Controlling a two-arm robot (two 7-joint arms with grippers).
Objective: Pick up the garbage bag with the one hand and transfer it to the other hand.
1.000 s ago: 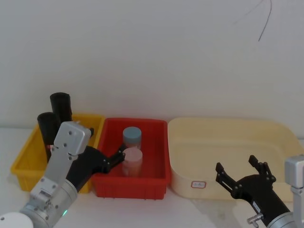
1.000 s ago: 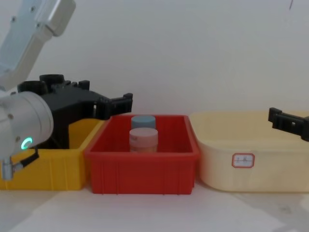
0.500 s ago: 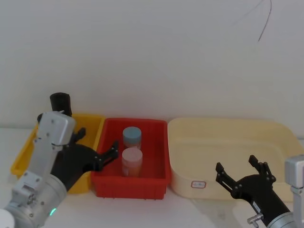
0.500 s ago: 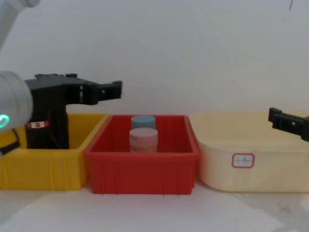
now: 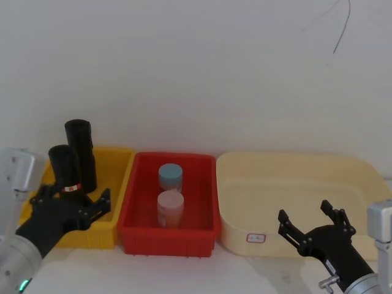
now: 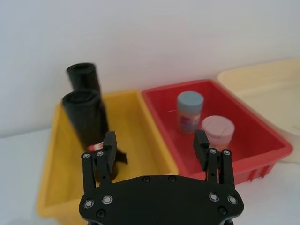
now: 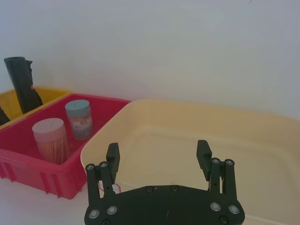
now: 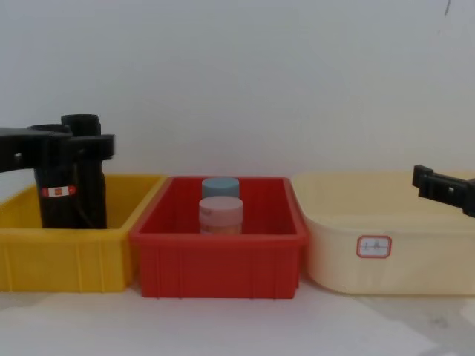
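No legible text anywhere.
- Garbage bag (image 8: pixel 58 211), left of frame in the chest view: a narrow red-and-white label band (image 8: pixel 57 191) runs around it. The white patch is too small to read.
- Cream tub (image 8: pixel 415 259), right of frame: a white sticker with a red border (image 8: pixel 373 246) sits on the front wall. Faint dark marks inside it, unreadable.
- Blue-lidded jar (image 6: pixel 189 111), centre of the left wrist view: pale wrapper with reddish print, not decipherable.

white table (image 8: pixel 223 326) | yellow bin (image 8: pixel 67 259) left | red bin (image 8: pixel 219 263) middle | cream tub (image 8: pixel 415 259) right
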